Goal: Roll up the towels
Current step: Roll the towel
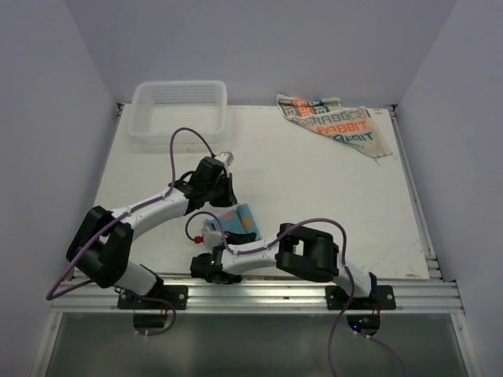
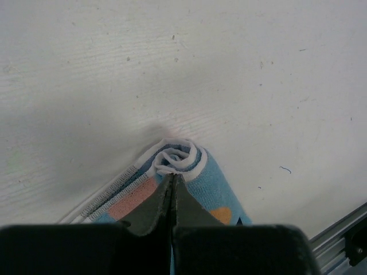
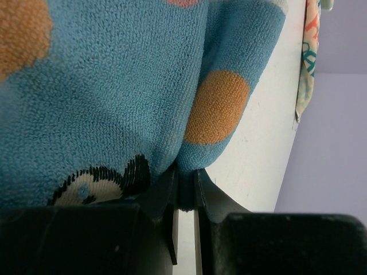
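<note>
Hands meet at the blue towel [image 1: 238, 221], which lies near the front edge of the white table [image 1: 330, 204], between my two arms. My left hand [image 1: 226, 200] comes down on the towel's far end. In the left wrist view its fingers [image 2: 155, 206] are pressed flat together, their tips [image 2: 172, 176] right at the white-edged spiral of the rolled end [image 2: 180, 157]. Whether they nip a layer of cloth there I cannot tell. My right hand [image 1: 214, 234] works the near end. In the right wrist view it is clamped [image 3: 184, 177] on a fold of the blue terry [image 3: 114, 86], which is printed with orange spots and fills most of that frame.

The cream towel [image 1: 334, 122] with its orange and teal "RABBIT" lettering lies crumpled and unrolled at the far right corner of the table, well apart from both hands. A strip of it [image 3: 309, 51] shows at the edge of the right wrist view. A white slatted basket [image 1: 179, 110] sits at the far left corner.
</note>
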